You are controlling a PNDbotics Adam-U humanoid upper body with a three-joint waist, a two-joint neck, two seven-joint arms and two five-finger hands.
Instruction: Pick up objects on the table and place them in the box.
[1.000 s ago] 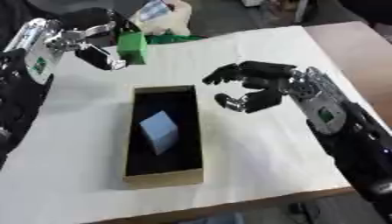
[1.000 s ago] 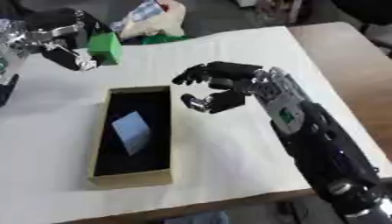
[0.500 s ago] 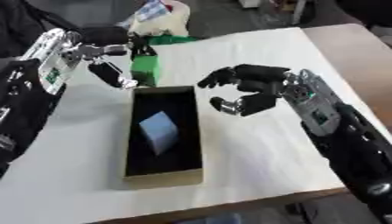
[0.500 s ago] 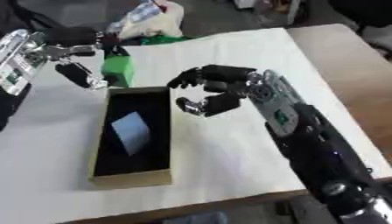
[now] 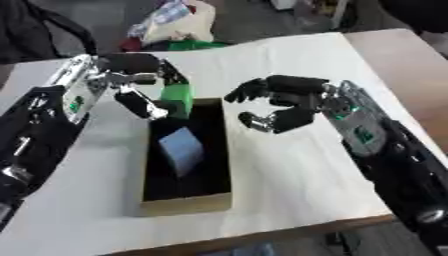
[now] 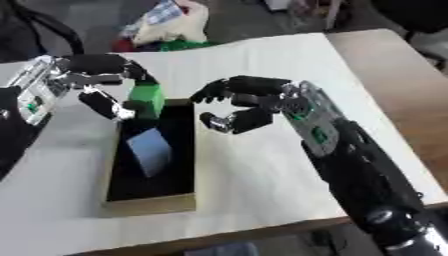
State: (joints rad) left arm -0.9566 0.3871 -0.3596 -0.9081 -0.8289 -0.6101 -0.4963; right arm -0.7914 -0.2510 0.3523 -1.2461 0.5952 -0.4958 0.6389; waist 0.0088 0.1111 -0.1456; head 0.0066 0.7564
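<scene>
My left hand (image 5: pixel 131 82) holds a green block (image 5: pixel 178 99) between fingers and thumb, right over the far end of the box (image 5: pixel 186 204). The box is long, tan-walled and black inside, lying on the white table. A pale blue block (image 5: pixel 182 148) lies tilted inside it near the middle. My right hand (image 5: pixel 284 102) hovers just right of the box's far end, fingers curled and holding nothing.
A cream bag with coloured things (image 5: pixel 179 26) sits past the table's far edge. The white table top (image 5: pixel 297 170) ends in a wooden surface (image 5: pixel 411 55) at the right. Dark floor lies beyond.
My left hand has carried the green block right and nearer, from beyond the box's far left corner to above its far end. The right hand has barely moved.
</scene>
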